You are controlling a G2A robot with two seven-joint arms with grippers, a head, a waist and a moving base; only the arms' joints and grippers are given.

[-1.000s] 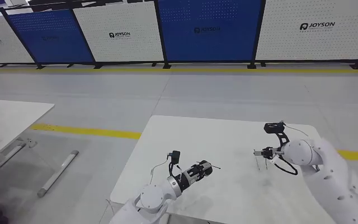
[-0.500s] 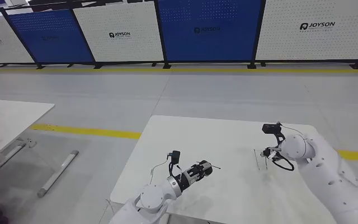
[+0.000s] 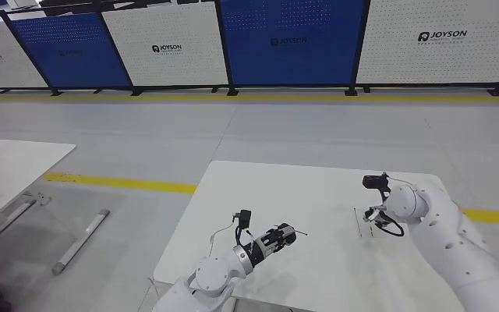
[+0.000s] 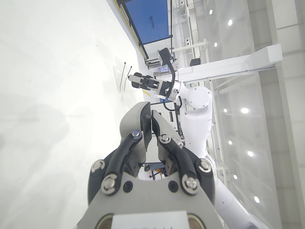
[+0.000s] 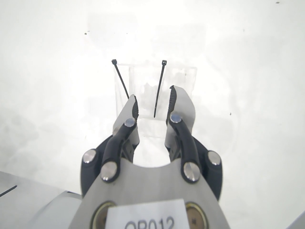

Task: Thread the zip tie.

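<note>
Black nylon, thin and straight: two ties lie side by side without touching on a clear plastic sheet toward the right edge of the white desk. Each has its small square head at the end farther from the right gripper. That gripper hangs just above them, fingers spread and empty. One zip tie lies in the gap between its fingertips, and the other zip tie runs past one finger. The step in hand looks like the pick-up. The next move calls for a short descent and a clean pinch on the tail without dragging the neighbour. The left gripper, over the desk's near half and well apart, is clamped on a thin black strip, probably another tie.
</note>
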